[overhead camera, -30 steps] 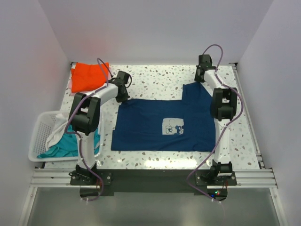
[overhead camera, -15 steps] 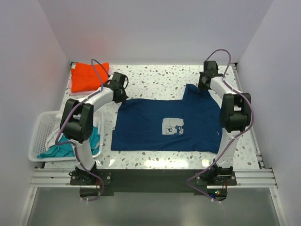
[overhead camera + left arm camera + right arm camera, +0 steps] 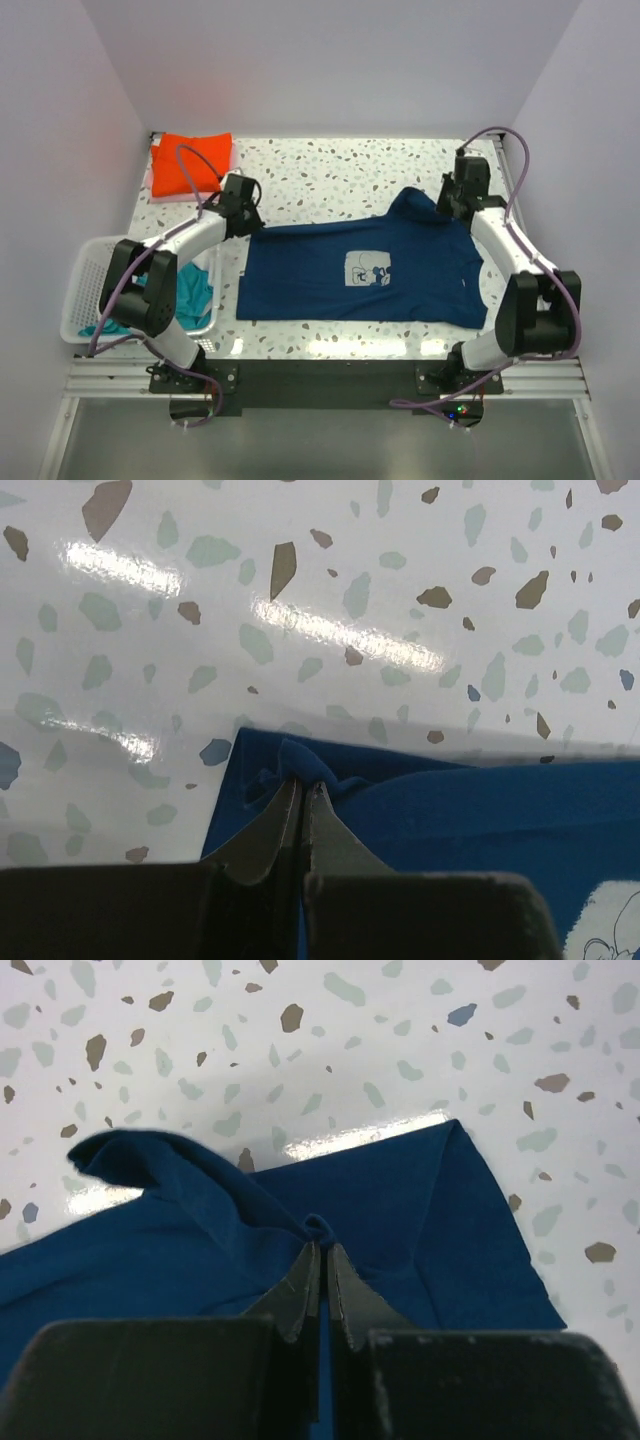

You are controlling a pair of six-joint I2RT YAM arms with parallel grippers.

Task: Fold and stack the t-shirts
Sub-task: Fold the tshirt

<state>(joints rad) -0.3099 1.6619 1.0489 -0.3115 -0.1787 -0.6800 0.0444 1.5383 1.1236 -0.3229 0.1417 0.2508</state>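
- The navy t-shirt (image 3: 330, 275) lies spread print-up across the middle of the terrazzo table (image 3: 330, 170), its pale cartoon print (image 3: 367, 268) near its centre.
- Since a second ago its far edge has come nearer the arm bases and its right side now reaches further right. The raised far-right flap seen earlier is now lifted higher.
- The left gripper (image 3: 303, 785) has its fingers pressed together, pinching the shirt's far-left corner into a small pucker.
- The right gripper (image 3: 322, 1250) is likewise closed, nipping a bunched fold at the shirt's far-right part, with a loose fold standing up just to its left.
- Both grippers have drawn back from the far side. The right one has also shifted right, and both elbows have swung outward.
- An orange-red t-shirt (image 3: 190, 162) lies folded at the far-left corner, unchanged.
- A teal t-shirt (image 3: 190, 295) hangs in the white slatted basket (image 3: 85, 285) at the left edge, partly hidden by the left arm.
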